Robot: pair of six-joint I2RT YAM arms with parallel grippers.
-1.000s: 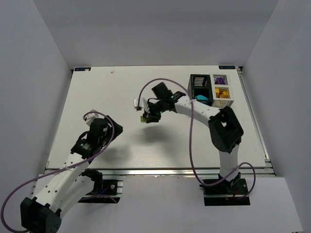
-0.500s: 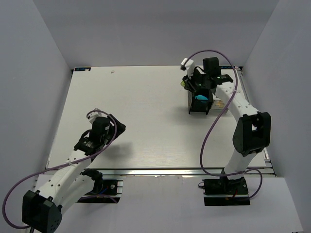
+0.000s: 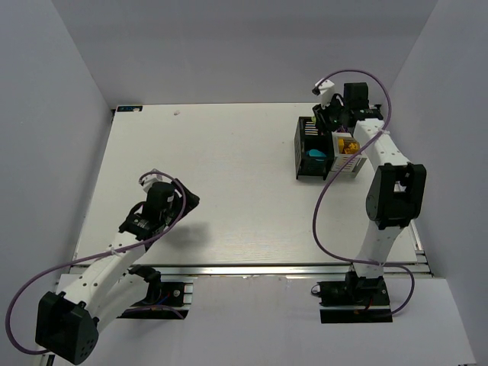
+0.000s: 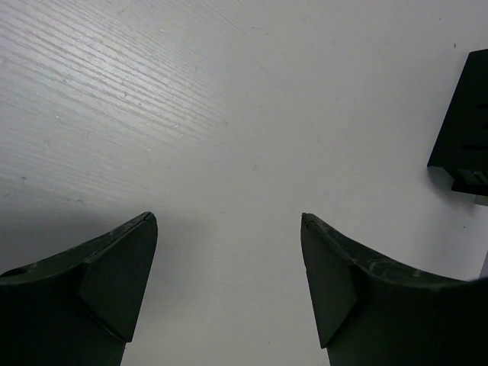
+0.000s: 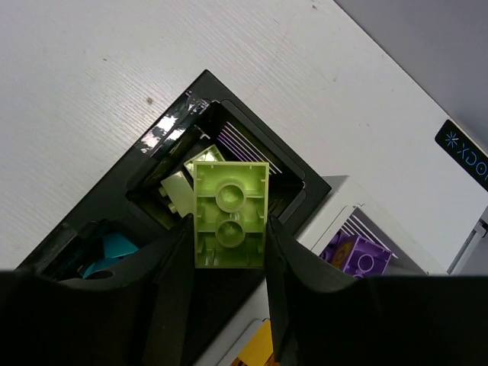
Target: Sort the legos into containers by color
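In the right wrist view my right gripper (image 5: pixel 229 229) is shut on a lime green lego (image 5: pixel 230 215), underside towards the camera. It hangs over a back compartment of the black bin (image 5: pixel 99 229), where other lime legos (image 5: pixel 177 187) lie. A teal lego (image 5: pixel 114 248) sits in the neighbouring black compartment. Purple legos (image 5: pixel 358 255) and an orange one (image 5: pixel 255 347) lie in the white tray (image 5: pixel 335 198). From above, the right gripper (image 3: pixel 326 118) is over the containers' far edge, beside the black bin (image 3: pixel 303 168) and white tray (image 3: pixel 357 166). My left gripper (image 4: pixel 227 221) stands open over bare table.
The table's right edge and a blue-marked back corner (image 5: pixel 465 152) lie just beyond the containers. A corner of the black bin (image 4: pixel 465 122) shows at the right of the left wrist view. The left arm (image 3: pixel 145 217) rests low at the near left.
The right arm has swung from the middle of the table to the back right, carrying the lime lego over the black bin. The left arm has barely shifted.
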